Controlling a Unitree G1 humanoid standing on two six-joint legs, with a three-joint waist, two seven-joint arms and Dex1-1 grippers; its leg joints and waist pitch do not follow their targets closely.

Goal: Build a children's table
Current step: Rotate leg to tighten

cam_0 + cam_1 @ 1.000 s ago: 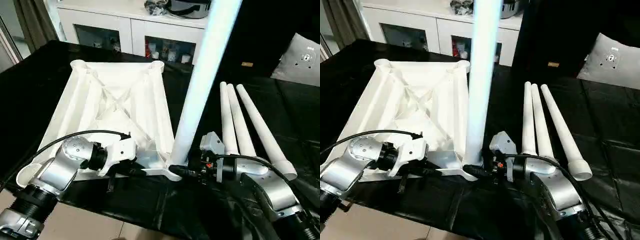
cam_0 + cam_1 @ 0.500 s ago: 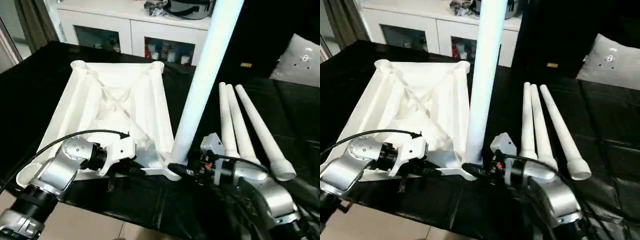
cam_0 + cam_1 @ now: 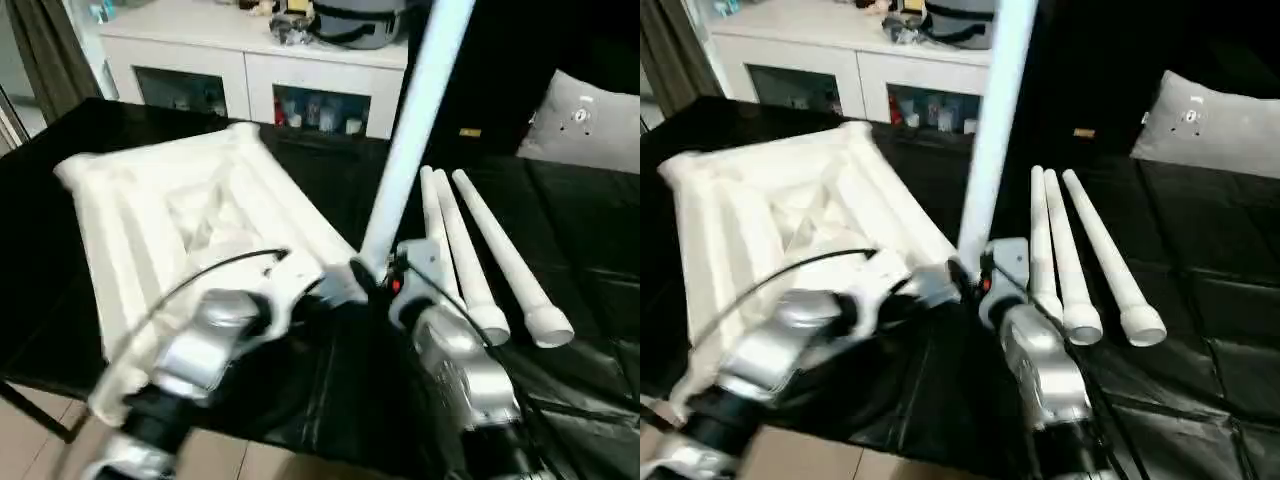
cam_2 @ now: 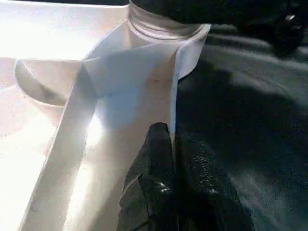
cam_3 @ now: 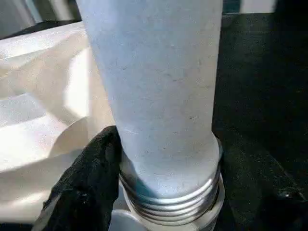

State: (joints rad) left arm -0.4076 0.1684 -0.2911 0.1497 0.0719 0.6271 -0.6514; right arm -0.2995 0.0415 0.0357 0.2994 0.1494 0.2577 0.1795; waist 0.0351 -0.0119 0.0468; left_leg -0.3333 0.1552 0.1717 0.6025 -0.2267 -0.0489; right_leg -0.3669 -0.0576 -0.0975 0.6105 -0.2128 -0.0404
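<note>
The white tabletop (image 3: 150,210) lies underside up on the black cloth, turned at an angle. One white leg (image 3: 410,130) stands upright in its near right corner socket (image 4: 163,29). My left gripper (image 3: 335,288) is shut on the tabletop's rim (image 4: 144,91) just beside that socket. In the left wrist view its fingers (image 4: 161,159) pinch the rim's edge. My right gripper (image 3: 385,283) is shut on the base of the upright leg (image 5: 159,86), and a black finger (image 5: 86,187) presses against it just above the threaded end (image 5: 168,202). Three loose legs (image 3: 480,250) lie side by side to the right.
A white cabinet (image 3: 250,70) with glass doors stands behind the table, with a grey pot (image 3: 355,20) on it. A grey-white pillow-like bag (image 3: 585,115) lies at the far right. The black cloth (image 3: 590,250) runs to the front edge, with floor (image 3: 30,440) below.
The tabletop has swung, its far end going left and its near right corner with the upright leg going away from me. Both grippers went with it. The camera also shifted.
</note>
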